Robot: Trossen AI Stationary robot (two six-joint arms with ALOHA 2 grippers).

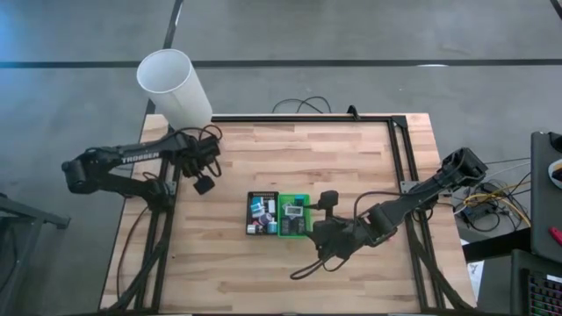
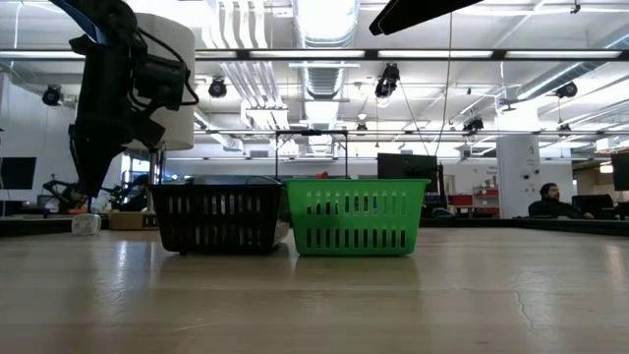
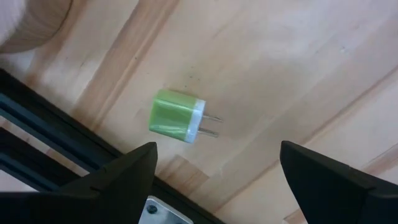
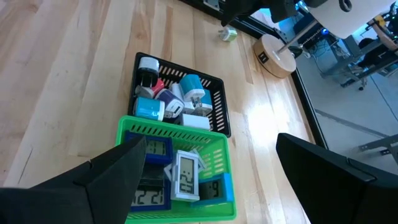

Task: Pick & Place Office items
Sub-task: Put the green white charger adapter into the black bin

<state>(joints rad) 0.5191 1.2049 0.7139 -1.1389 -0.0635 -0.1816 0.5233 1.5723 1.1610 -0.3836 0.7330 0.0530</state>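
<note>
The left gripper (image 3: pixel 214 180) hovers, fingers apart, over a green-and-white plug (image 3: pixel 177 116) lying near the desk's (image 1: pixel 351 158) left edge (other office items (image 4: pixel 168 99) fill the black tray (image 4: pixel 219 106)); the right gripper (image 4: pixel 211 180), fingers spread, hangs above the green tray (image 4: pixel 180 214)

Wood table (image 1: pixel 263 272): blk tray (image 1: pixel 262 215) touching grn tray (image 1: pixel 295 215), lamp base (image 4: pixel 275 55), grn plug (image 3: pixel 178 116).

Open-plan lab, exposed ceiling ducts (image 2: pixel 324 74), monitors (image 2: pixel 405 165)
</note>
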